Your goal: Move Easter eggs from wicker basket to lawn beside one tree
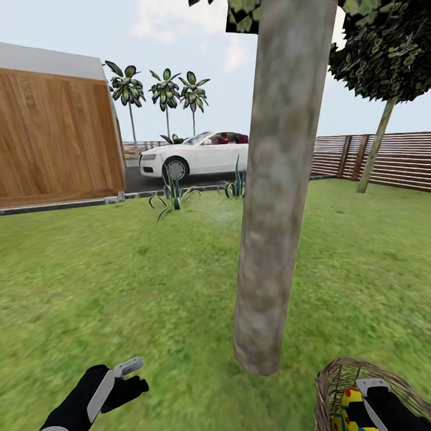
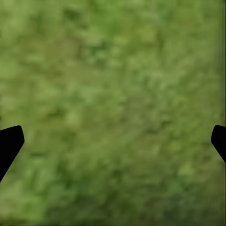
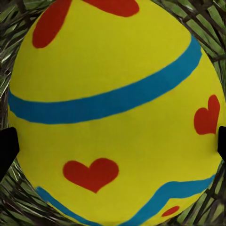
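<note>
My right gripper is down inside the wicker basket, which sits on the lawn just beside the tree, and its fingers are spread wide on each side of a yellow egg with red hearts and blue bands, not squeezing it yet. My left gripper hangs open over bare grass with nothing in it. I think the round, smooth egg could slip out if I squeeze off-center, or my fingers could catch the basket.
</note>
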Motion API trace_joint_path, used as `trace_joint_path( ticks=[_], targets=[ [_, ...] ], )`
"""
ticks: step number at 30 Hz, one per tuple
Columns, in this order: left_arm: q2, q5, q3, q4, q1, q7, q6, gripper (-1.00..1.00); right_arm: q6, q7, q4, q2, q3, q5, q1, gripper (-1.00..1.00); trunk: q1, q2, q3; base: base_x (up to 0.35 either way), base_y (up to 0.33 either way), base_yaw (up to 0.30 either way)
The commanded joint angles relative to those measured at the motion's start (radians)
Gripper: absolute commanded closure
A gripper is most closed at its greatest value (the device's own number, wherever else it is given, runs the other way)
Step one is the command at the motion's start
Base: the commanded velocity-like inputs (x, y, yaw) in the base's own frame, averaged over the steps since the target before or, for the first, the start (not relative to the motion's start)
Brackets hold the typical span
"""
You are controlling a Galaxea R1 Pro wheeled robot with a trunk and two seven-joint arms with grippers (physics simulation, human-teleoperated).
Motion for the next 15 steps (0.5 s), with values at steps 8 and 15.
trace_joint_path(
  ticks=[8,15],
  targets=[
    [0.0,0.009,0.002,-0.001,0.0,0.005,0.004,-1.0,0.006,0.0,-0.002,0.0,0.002,0.0,0.0,1.0,-0.031,0.056,0.024,0.0,0.0,0.0],
    [0.0,0.009,0.002,-0.001,0.0,0.005,0.004,-1.0,0.006,0.0,-0.002,0.0,0.0,0.0,0.0,1.0,-0.058,0.105,0.046,0.0,0.0,0.0]
  ],
)
